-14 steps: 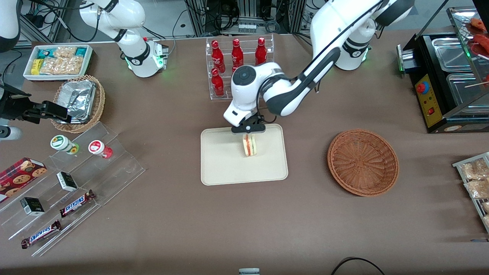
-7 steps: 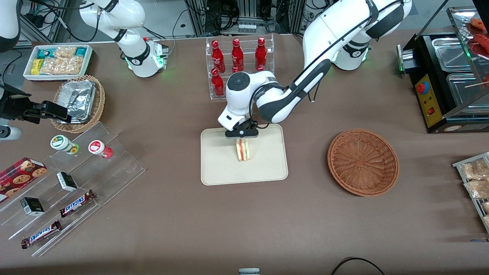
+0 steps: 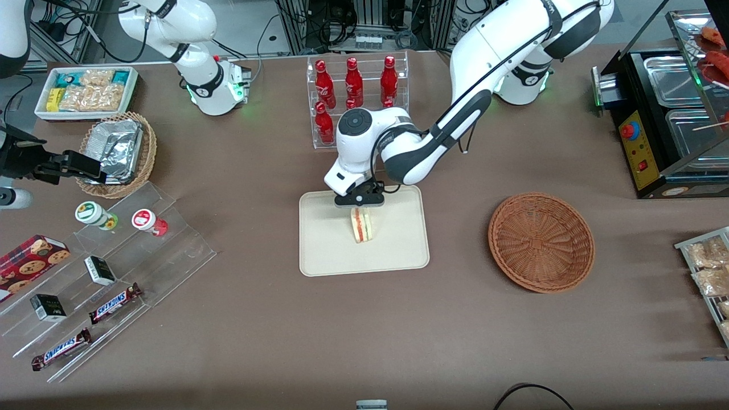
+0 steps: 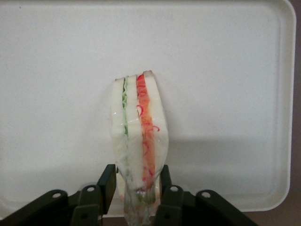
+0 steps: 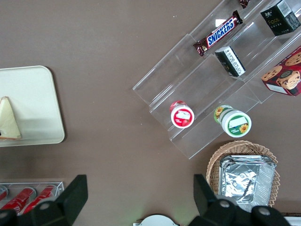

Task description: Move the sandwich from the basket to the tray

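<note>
Now hand (image 3: pixel 360 203) releases sandwich (image 3: pixel 361 224) on tray (image 3: pixel 330 250); brown table (image 3: pixel 273 319).

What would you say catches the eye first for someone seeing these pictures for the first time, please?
Most striking is the sandwich, standing on edge in the middle of the cream tray, being released at one end by the working arm's hand. Toward the working arm's end of the table lies the reddish-brown basket with nothing in it. A clear rack of red bottles stands farther from the front camera than the tray.
</note>
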Robot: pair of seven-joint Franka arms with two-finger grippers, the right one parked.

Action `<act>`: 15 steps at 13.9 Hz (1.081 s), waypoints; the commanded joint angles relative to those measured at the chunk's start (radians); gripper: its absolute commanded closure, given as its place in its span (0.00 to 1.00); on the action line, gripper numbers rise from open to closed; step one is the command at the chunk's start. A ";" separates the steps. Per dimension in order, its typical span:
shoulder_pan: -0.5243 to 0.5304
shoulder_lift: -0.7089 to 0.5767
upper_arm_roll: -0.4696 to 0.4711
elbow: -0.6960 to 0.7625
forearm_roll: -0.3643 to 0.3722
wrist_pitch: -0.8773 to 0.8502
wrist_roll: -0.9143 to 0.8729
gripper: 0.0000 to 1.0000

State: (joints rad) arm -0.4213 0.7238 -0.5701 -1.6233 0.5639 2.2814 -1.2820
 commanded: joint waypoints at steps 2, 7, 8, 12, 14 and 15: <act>0.030 -0.136 0.001 0.020 -0.041 -0.181 -0.022 0.01; 0.133 -0.354 -0.002 0.013 -0.203 -0.400 0.036 0.01; 0.145 -0.386 -0.001 0.014 -0.232 -0.425 0.064 0.01; 0.232 -0.498 0.002 0.016 -0.337 -0.522 0.220 0.01; 0.286 -0.538 0.004 0.019 -0.364 -0.578 0.303 0.01; 0.300 -0.559 0.010 0.019 -0.384 -0.603 0.356 0.01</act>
State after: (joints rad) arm -0.1629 0.2289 -0.5656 -1.5766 0.2259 1.7175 -1.0184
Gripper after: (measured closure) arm 0.004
